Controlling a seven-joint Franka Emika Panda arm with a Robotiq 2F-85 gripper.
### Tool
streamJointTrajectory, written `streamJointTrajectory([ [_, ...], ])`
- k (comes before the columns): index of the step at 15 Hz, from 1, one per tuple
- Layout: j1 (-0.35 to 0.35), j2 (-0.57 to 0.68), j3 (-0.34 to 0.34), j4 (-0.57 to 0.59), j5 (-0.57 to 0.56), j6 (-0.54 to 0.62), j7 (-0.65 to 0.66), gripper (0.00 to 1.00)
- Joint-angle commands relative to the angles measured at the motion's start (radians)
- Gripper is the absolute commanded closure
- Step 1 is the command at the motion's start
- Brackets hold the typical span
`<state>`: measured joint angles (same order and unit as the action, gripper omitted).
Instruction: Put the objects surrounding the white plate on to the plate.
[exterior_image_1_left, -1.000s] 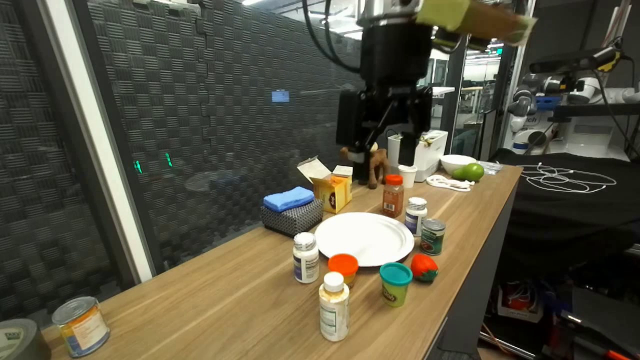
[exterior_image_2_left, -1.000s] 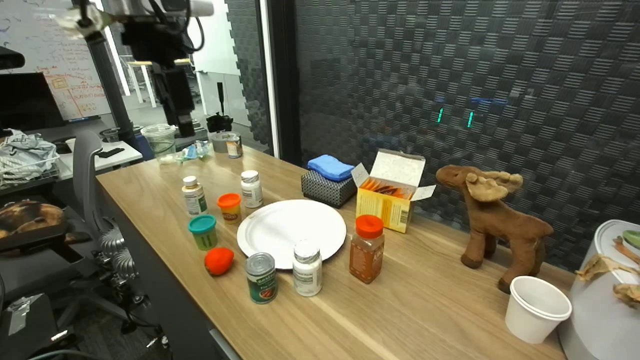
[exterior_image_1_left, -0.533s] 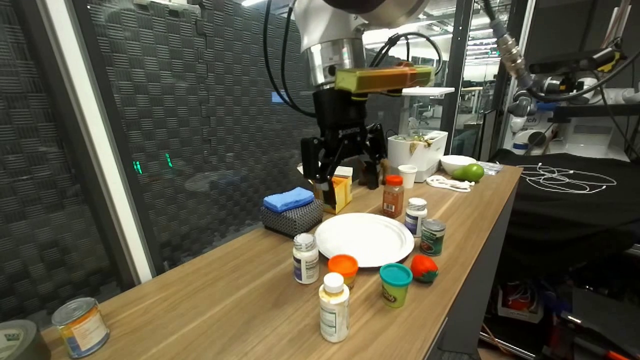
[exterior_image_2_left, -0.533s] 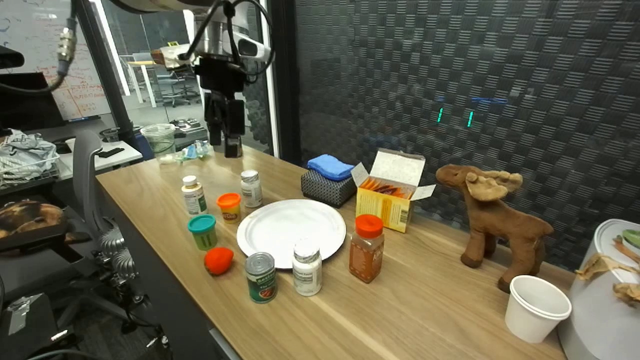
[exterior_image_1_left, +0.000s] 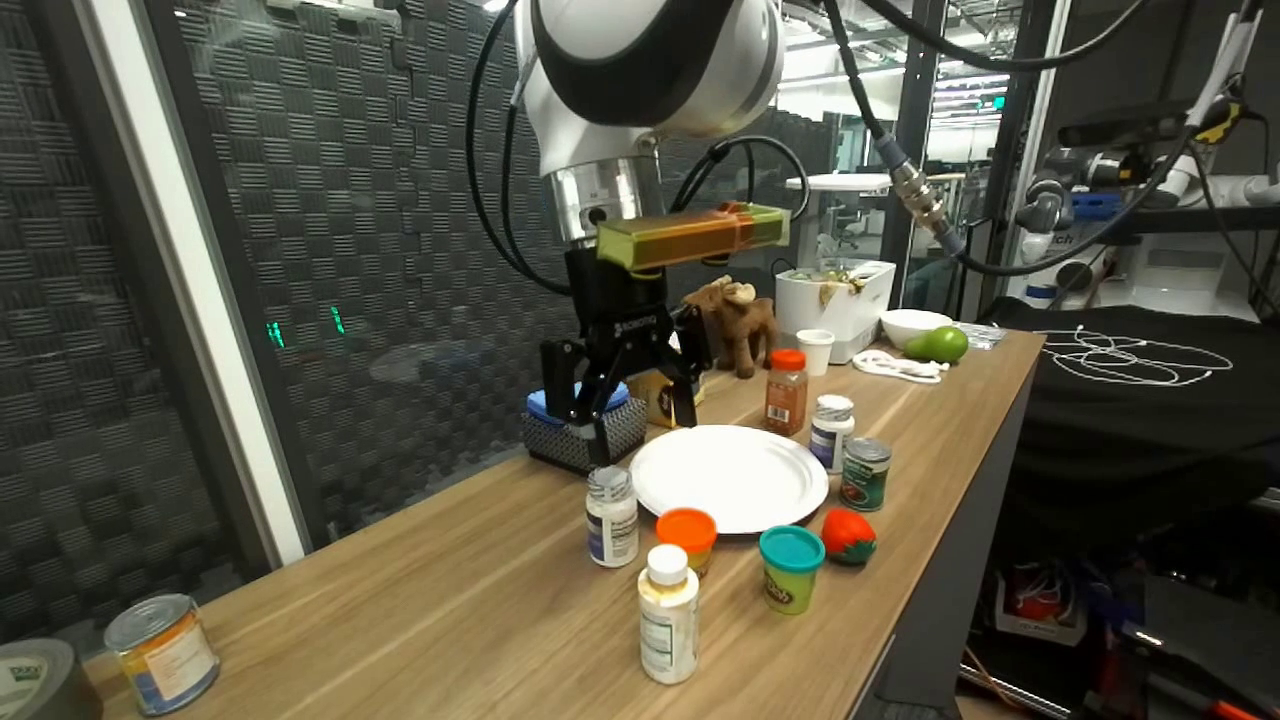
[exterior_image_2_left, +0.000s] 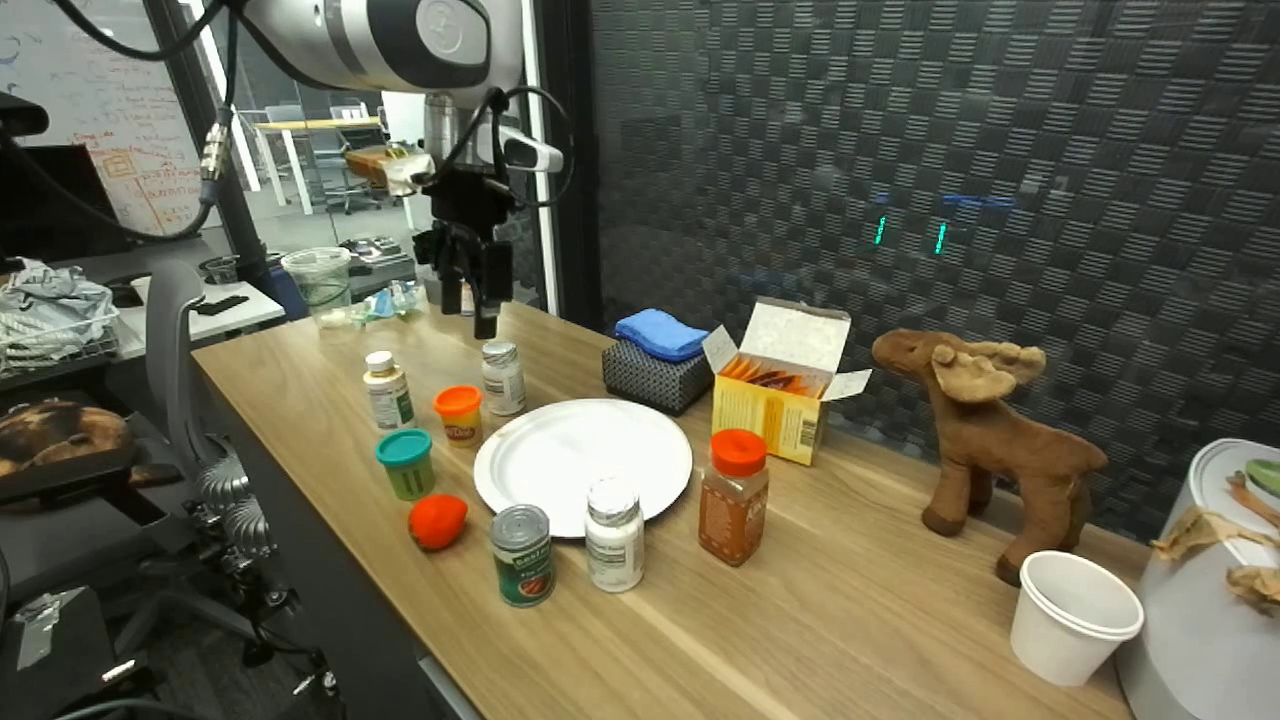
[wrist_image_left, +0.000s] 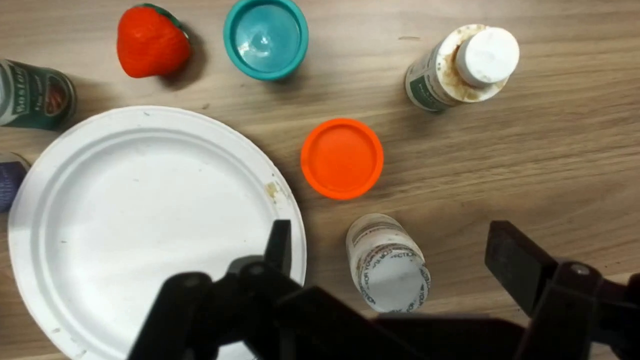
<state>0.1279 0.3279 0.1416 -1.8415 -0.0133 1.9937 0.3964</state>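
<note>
White, cylindrical plastic pill bottles (exterior_image_2_left: 503, 380) stand upright on opposite sides of the round, flat white plate (exterior_image_2_left: 585, 465), long axes vertical, capped ends pointing up. Also upright around the plate, tops up, are a small yellow tub (exterior_image_2_left: 461, 430) with an orange lid, a green tub (exterior_image_1_left: 788, 588) with a teal lid, a cream-coloured bottle (exterior_image_1_left: 668, 625) with a white cap, a dark green metal can (exterior_image_2_left: 522, 560) and a clear bottle (exterior_image_2_left: 735, 510) with a red cap and reddish-brown contents. Between the can and the green tub, a red, strawberry-shaped object (exterior_image_2_left: 437, 522) lies with its green end turned away from the plate. All rest on the wood-grain table (exterior_image_1_left: 430, 590). In both exterior views the black two-finger gripper (exterior_image_1_left: 642, 434) points down near one pill bottle; its fingers (wrist_image_left: 520, 267) are spread wide and, in the wrist view, flank that bottle, apart from it.
</note>
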Motion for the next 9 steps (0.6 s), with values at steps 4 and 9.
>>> streamJointTrajectory([
  [4,0.049,0.067,-0.056,0.034,-0.022,0.101,0.033,0.0],
  [9,0.059,0.1,-0.073,0.044,-0.015,0.128,0.03,0.0],
])
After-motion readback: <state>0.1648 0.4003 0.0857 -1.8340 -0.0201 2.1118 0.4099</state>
